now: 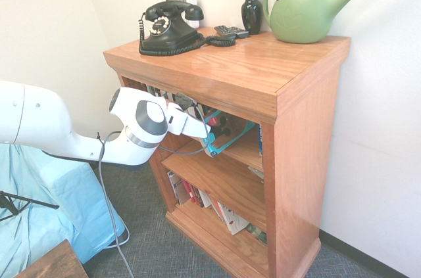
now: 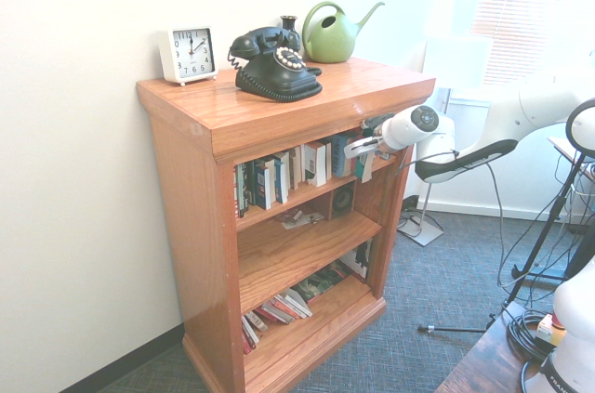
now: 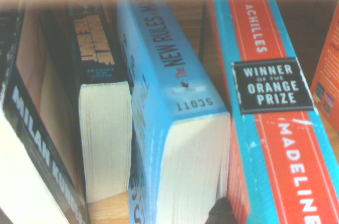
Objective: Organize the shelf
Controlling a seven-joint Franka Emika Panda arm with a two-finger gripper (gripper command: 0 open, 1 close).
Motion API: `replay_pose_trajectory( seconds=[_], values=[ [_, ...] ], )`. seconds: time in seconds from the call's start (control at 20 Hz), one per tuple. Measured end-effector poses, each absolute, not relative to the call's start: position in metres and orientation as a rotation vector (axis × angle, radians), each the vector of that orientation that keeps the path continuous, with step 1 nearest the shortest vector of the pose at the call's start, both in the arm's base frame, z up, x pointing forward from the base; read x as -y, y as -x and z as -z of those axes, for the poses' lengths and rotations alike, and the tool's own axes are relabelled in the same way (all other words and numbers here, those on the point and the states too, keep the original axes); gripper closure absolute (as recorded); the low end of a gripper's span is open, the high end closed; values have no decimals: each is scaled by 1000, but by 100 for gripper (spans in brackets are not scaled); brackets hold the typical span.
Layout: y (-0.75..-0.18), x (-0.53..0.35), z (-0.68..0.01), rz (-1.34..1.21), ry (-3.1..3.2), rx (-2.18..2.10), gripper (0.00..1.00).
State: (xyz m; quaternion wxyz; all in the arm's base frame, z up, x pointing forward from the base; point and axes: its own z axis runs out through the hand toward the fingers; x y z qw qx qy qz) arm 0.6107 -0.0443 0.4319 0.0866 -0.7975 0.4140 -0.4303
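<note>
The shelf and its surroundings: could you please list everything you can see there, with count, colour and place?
Bookcase: one, reddish-brown, against the wall
Clock: one, white, on the bookcase top
Telephone: one, black, on top
Remote-like object: one, dark, on top, beside the vase
Vase: one, black, on top
Watering can: one, green, on top
Books: many, mixed colours, top and bottom tiers
Cover: one, light blue, left in the first exterior view
Blinds: one set, pale, at the window
Arm: one, white, reaching to the top tier
</note>
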Motion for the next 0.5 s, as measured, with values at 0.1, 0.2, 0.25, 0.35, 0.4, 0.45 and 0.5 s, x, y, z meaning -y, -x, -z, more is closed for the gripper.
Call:
replay_pose_trajectory(
  seconds=[0.1, 0.2, 0.25, 0.35, 0.4, 0.45, 0.5],
  values=[
    [-611, 44, -432, 1284, 2379, -1232, 0],
    [-611, 45, -432, 1285, 2381, -1231, 0],
    [-611, 45, -432, 1285, 2382, -1231, 0],
    [-610, 45, -432, 1286, 2384, -1229, 0],
    [-610, 45, -432, 1287, 2386, -1228, 0],
    [-610, 45, -432, 1286, 2387, -1225, 0],
    [-609, 45, -432, 1284, 2387, -1217, 0]
  ],
)
